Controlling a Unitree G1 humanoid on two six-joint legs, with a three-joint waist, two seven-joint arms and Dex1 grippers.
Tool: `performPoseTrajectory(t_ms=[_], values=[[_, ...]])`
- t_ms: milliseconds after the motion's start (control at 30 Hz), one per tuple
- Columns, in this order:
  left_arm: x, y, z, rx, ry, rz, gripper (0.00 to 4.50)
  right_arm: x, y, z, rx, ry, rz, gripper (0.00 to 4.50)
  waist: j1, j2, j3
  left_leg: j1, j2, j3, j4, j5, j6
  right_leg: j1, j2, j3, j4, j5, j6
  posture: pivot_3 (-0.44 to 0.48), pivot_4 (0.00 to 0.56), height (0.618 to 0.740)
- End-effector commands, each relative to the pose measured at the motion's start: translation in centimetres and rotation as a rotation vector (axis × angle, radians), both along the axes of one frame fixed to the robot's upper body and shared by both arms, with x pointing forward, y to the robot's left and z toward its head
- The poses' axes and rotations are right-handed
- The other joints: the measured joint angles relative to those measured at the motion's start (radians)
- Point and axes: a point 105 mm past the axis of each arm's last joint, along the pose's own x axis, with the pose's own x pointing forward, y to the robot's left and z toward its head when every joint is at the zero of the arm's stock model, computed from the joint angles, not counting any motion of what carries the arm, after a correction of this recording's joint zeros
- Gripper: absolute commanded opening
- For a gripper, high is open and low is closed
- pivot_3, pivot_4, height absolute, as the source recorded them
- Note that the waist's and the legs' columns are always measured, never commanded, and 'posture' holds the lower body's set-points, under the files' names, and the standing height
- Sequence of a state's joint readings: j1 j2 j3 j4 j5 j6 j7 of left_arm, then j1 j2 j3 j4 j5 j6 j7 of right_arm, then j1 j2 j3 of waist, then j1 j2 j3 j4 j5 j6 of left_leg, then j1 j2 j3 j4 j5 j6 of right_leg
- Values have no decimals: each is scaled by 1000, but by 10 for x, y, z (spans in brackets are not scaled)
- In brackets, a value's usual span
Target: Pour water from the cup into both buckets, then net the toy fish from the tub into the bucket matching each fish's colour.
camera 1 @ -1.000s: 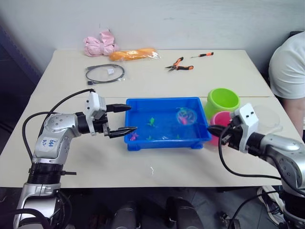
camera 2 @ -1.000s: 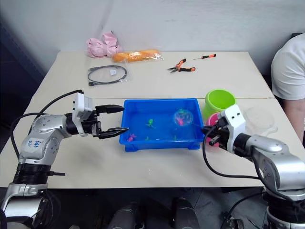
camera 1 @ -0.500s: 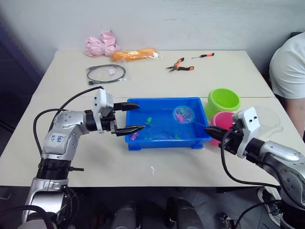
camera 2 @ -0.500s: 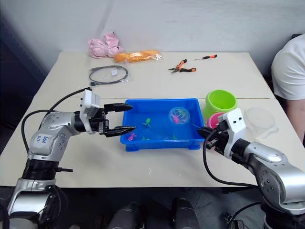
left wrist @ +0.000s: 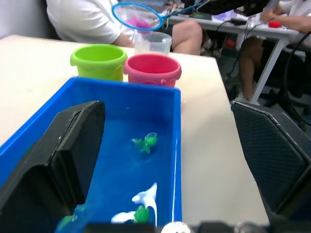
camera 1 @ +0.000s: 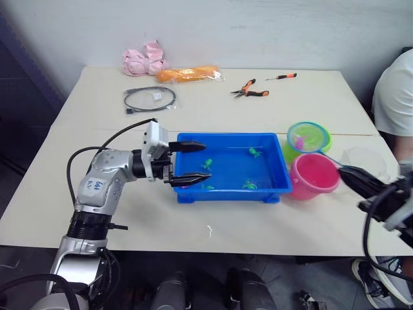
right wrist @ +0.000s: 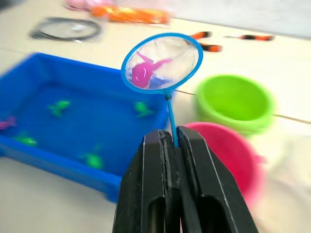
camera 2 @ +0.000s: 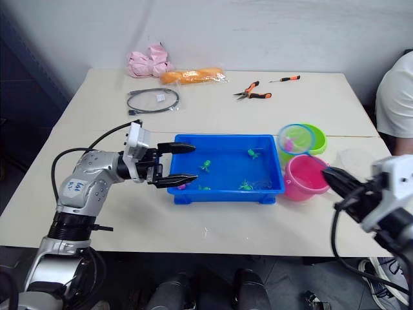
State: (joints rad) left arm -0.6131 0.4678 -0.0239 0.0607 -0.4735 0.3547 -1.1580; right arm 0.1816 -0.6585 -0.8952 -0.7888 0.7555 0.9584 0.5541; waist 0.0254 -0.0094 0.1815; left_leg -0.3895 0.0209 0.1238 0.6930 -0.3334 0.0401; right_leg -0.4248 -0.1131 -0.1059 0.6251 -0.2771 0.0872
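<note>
The blue tub (camera 1: 226,137) holds water and several green toy fish (camera 1: 207,164). A lime green bucket (camera 1: 324,141) and a pink bucket (camera 1: 314,175) stand at its right end. My right gripper (camera 1: 352,175) is shut on the stick of the net (camera 1: 306,136). It holds the hoop in the air over the buckets, with a pink fish (right wrist: 141,73) in the mesh. My left gripper (camera 1: 197,163) is open, its fingers in the air above the tub's left end. The clear cup (camera 1: 364,158) stands to the right of the buckets.
A coiled black cable (camera 1: 150,99), pliers (camera 1: 248,90), a screwdriver (camera 1: 284,76), an orange bag (camera 1: 187,73) and a pink bag (camera 1: 143,61) lie along the table's far side. A person in white (camera 1: 395,90) sits at the right edge.
My right gripper lifted the net with the pink fish out of the tub and carried it right, above the buckets. My left gripper moved right, up to the tub's left end.
</note>
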Motion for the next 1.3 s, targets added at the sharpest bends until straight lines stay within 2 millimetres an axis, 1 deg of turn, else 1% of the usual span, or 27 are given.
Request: performPoseTrajectory(t_ms=[33, 167, 267, 500, 600, 667, 733, 900, 967, 1033, 1100, 1200, 1300], values=[[-4, -12, 8, -32, -15, -43, 4442, -10, -19, 9, -112, -40, -83, 0, -1, 0, 0, 0, 0, 0, 0, 0, 0, 0, 0, 0, -1, 0, 0, 0, 150, 740], [-5, -23, 9, -50, -10, -67, 4442, -12, -46, 3, -152, -52, -235, 0, -3, 0, 0, 2, 0, 1, 0, 0, 0, 1, 0, 1, -2, 0, 0, 0, 150, 740], [-4, -27, 9, -51, -17, -72, 4442, -12, -48, -4, -203, -52, -258, 0, -3, 0, 0, 2, 0, 1, 0, 0, 0, 0, 0, 1, -2, 0, 0, 0, 150, 740], [0, -32, 11, -40, -36, -70, 4442, -5, -41, -32, -425, -54, -205, 0, -3, 0, 0, 2, -1, 1, 0, 1, 0, 1, 0, 1, -2, 0, 0, 0, 150, 740], [-1, -34, 11, -39, -35, -79, 4442, -1, -38, -39, -509, -73, -184, 0, -3, 0, 0, 2, -1, 1, 0, 1, 0, 1, 0, 1, -2, 0, 0, 0, 150, 740], [-3, -34, 11, -44, -31, -83, 4442, 1, -39, -43, -616, -85, -190, 0, -3, 0, 0, 2, -1, 1, 0, 1, 0, 1, 0, 1, -2, 0, 0, 0, 150, 740], [-5, -34, 9, -47, -21, -83, 4442, 2, -40, -46, -735, -110, -198, 0, -3, 0, 0, 2, -1, 1, 0, 1, 0, 1, 0, 1, -2, 0, 0, 0, 150, 740], [-5, -34, 7, -45, -16, -66, 4442, 6, -40, -47, -831, -181, -182, 0, -3, 0, 0, 2, -1, 1, 0, 1, 0, 1, 0, 1, -2, 0, 1, 0, 150, 740], [-5, -34, 6, -43, -16, -65, 4442, 7, -43, -50, -887, -183, -173, 0, -3, 0, 0, 2, -1, 1, 0, 1, -1, 1, 0, 2, -2, 0, 1, 0, 150, 740], [-3, -34, 7, -41, -18, -63, 4442, 9, -44, -47, -958, -232, -175, 0, -4, 0, 0, 2, -1, 1, 0, 1, -1, 1, 0, 2, -2, 0, 1, 0, 150, 740], [-1, -34, 6, -40, -25, -56, 4442, 11, -39, -45, -1076, -298, -145, 0, -4, 0, 0, 2, -1, 1, 0, 1, -1, 1, 0, 2, -2, 0, 1, 0, 150, 740], [2, -31, 4, -35, -39, -34, 4442, 15, -37, -48, -1195, -320, -120, 0, -5, 0, 0, 3, -1, 1, 0, 2, -2, 1, 0, 2, -2, 0, 1, 0, 150, 740], [5, -29, 3, -26, -49, -27, 4442, 16, -36, -49, -1269, -351, -116, 0, -4, 0, 0, 3, 0, 1, 0, 2, -2, 1, 0, 2, -2, 0, 0, 0, 150, 740]])
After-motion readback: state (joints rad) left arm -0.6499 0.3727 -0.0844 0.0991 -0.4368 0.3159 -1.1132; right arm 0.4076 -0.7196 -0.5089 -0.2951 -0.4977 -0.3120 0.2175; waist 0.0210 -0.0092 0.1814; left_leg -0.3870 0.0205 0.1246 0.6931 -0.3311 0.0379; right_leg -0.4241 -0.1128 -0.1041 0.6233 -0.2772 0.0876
